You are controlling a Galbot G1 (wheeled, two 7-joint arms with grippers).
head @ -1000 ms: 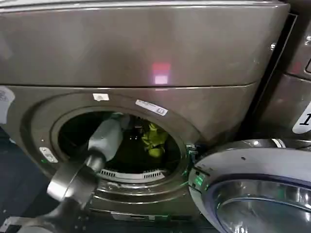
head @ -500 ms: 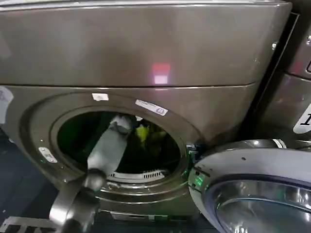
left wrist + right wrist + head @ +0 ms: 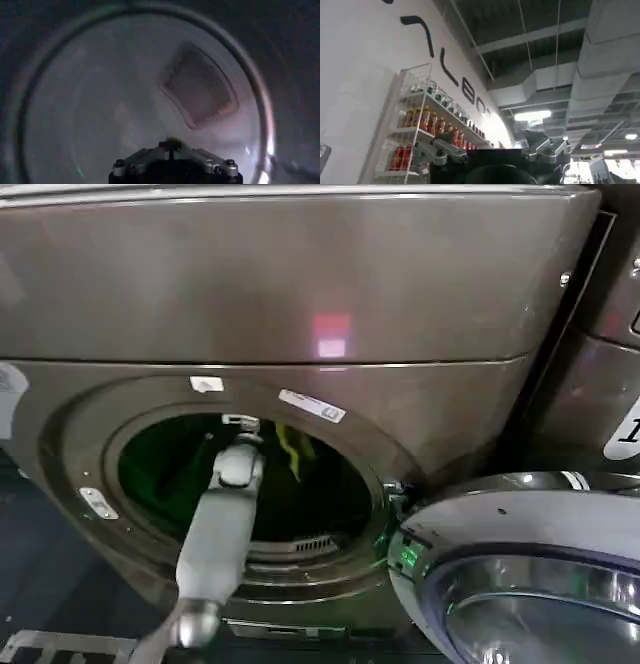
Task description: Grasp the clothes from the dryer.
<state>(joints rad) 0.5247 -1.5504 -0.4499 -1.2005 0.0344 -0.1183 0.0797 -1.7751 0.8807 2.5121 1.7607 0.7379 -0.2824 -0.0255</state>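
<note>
The dryer [image 3: 300, 304] is a bronze-grey front loader with its round port open. My left arm reaches through the port. My left gripper [image 3: 243, 425] is high inside the drum, just under the port's top rim. The yellow-green clothes [image 3: 290, 450] hang beside it as a narrow strip. In the left wrist view the left gripper [image 3: 172, 145] has its jaws closed together with a bit of yellow-green clothes [image 3: 173, 140] at the tips, facing the drum's back wall. My right gripper [image 3: 492, 150] points up at the ceiling, open and holding nothing.
The silver-rimmed glass door [image 3: 520, 574] hangs open at the lower right, close to the port. A second like machine [image 3: 610, 384] stands at the right. A vent grille [image 3: 200, 85] sits in the drum's back wall. Shelves of bottles [image 3: 425, 125] stand on the room's wall.
My left arm has swung more upright and drawn back partly out of the drum. The clothes have moved from the drum's lower middle up and left, toward the top of the port.
</note>
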